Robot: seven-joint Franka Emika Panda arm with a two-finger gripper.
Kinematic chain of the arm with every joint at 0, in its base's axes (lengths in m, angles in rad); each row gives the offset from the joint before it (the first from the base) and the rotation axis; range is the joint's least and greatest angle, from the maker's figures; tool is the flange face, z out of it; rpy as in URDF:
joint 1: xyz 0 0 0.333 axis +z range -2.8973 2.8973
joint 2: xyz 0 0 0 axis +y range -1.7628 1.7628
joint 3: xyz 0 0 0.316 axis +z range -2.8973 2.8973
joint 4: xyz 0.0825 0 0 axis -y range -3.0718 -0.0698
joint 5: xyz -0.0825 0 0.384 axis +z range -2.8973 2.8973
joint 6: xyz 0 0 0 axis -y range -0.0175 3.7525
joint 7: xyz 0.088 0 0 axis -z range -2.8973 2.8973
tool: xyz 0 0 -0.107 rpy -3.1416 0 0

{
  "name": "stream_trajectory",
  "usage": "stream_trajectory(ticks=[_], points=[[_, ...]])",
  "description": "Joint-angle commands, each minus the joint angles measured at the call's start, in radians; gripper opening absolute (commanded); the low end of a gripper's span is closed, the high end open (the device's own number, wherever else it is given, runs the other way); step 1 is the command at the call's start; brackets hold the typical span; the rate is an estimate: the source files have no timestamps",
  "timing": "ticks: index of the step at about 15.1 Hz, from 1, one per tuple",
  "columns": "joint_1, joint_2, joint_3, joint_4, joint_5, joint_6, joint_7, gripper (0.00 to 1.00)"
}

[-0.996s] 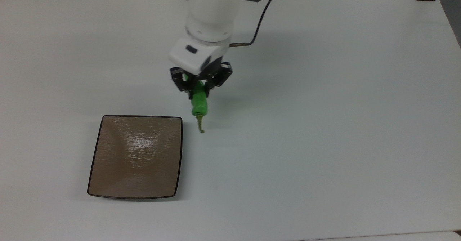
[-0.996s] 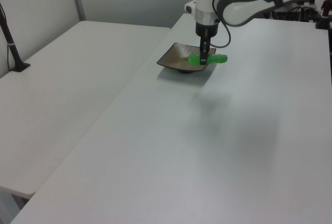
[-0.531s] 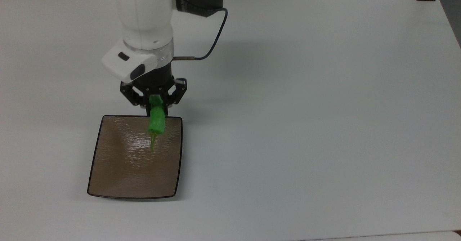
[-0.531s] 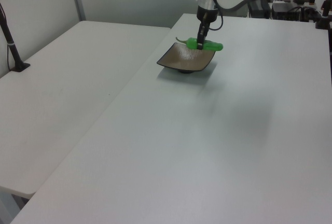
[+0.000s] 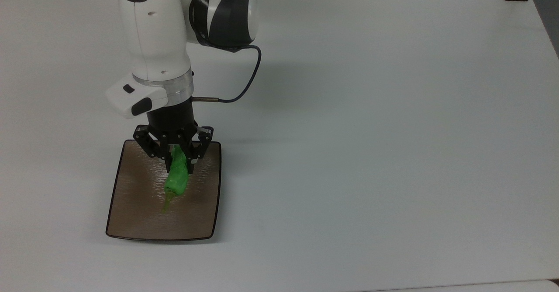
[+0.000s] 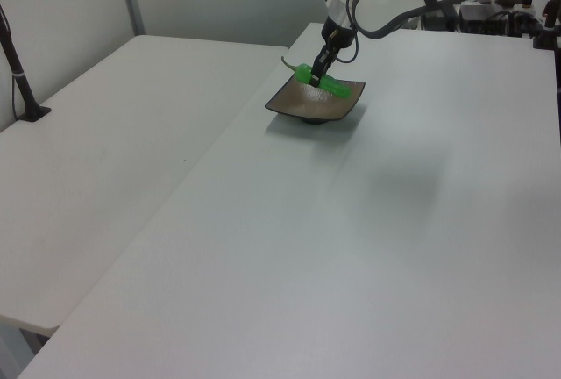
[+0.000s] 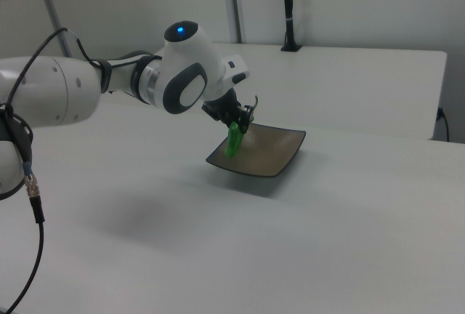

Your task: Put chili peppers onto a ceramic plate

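above the glossy square ceramic plate, jaws pinching the wrinkled green chili pepper

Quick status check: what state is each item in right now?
gripper: shut on the chili pepper, above the plate.
chili pepper: held, tilted, stem end lowest, over the plate.
ceramic plate: flat on the table, nothing resting on it.
table: bearing the plate.

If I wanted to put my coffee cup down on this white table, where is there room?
Nearly everywhere. The white table lies bare across the top view's right, from the square glossy brown plate to the far edge, and along the front edge below it. It is crowded only at the plate, where the gripper holds the bright green chili pepper.
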Motion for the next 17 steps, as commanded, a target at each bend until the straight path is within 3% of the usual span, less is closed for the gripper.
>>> stream_trajectory(ticks=[1,9,13,17], points=[[-0.004,0.009,0.007,0.022,0.037,0.020,-0.008,1.00],[-0.002,-0.029,0.009,0.001,0.037,-0.011,-0.005,1.00],[-0.010,-0.106,0.013,-0.016,0.005,-0.262,-0.008,1.00],[-0.011,-0.213,0.021,-0.064,-0.075,-0.471,0.004,1.00]])
